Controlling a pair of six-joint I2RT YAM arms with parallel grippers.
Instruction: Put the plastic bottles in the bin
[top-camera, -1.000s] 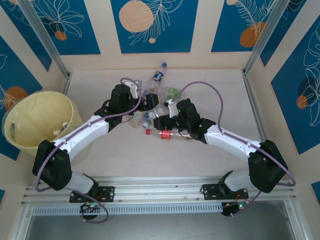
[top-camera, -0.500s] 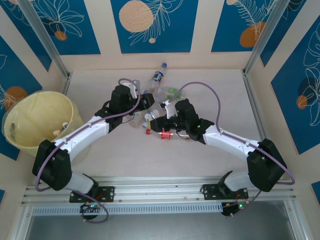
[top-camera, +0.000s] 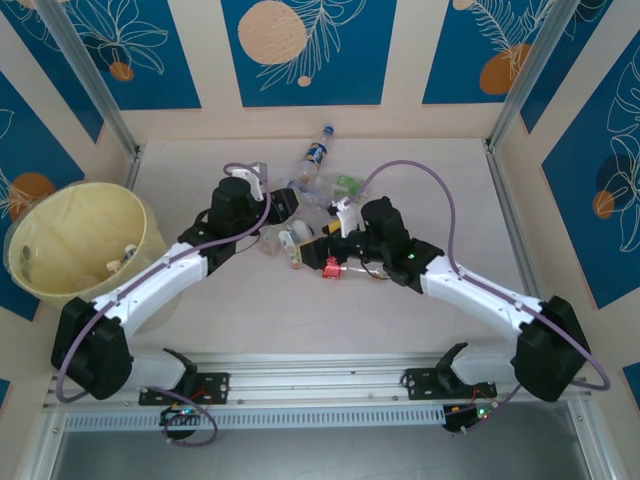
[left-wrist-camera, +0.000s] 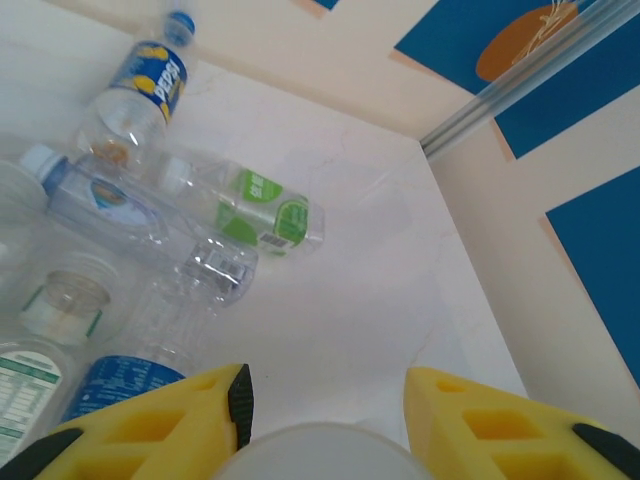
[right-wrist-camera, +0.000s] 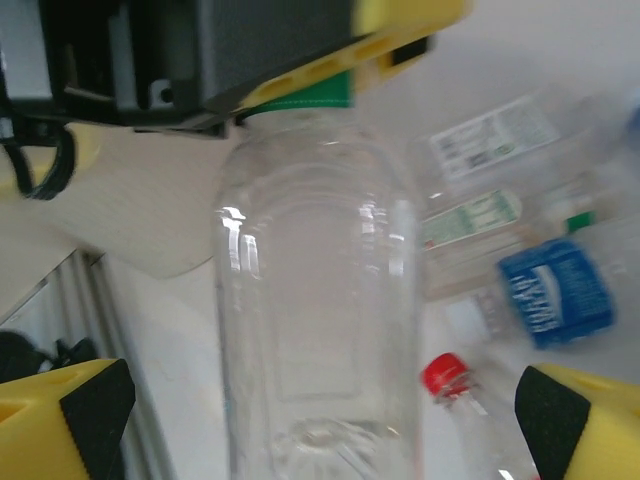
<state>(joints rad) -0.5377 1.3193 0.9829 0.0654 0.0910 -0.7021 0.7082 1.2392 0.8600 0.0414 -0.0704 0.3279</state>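
Observation:
A clear plastic bottle (right-wrist-camera: 318, 300) with a green band at its far end stands between my right gripper's (right-wrist-camera: 320, 410) wide-open fingers, which do not press it. My left gripper (left-wrist-camera: 325, 395) is shut on that bottle's far end, whose pale round end (left-wrist-camera: 320, 455) shows between the yellow fingers (right-wrist-camera: 400, 25). In the top view both grippers meet over the pile, left gripper (top-camera: 296, 203) and right gripper (top-camera: 305, 248). Loose bottles lie around: a Pepsi one (left-wrist-camera: 140, 85), a green-label one (left-wrist-camera: 265, 205), a blue-label one (right-wrist-camera: 555, 290), a red-capped one (top-camera: 335, 268). The pale-yellow bin (top-camera: 70, 210) stands at far left.
The bin holds a few small items near its right wall. Metal frame posts (top-camera: 515, 95) rise at the back corners, and a rail (top-camera: 320, 375) runs along the near edge. The arms' purple cables arc over the bottle pile.
My left gripper has shut on the clear bottle's end. My right gripper, about half open before, has opened wide around it. Both arms shifted slightly.

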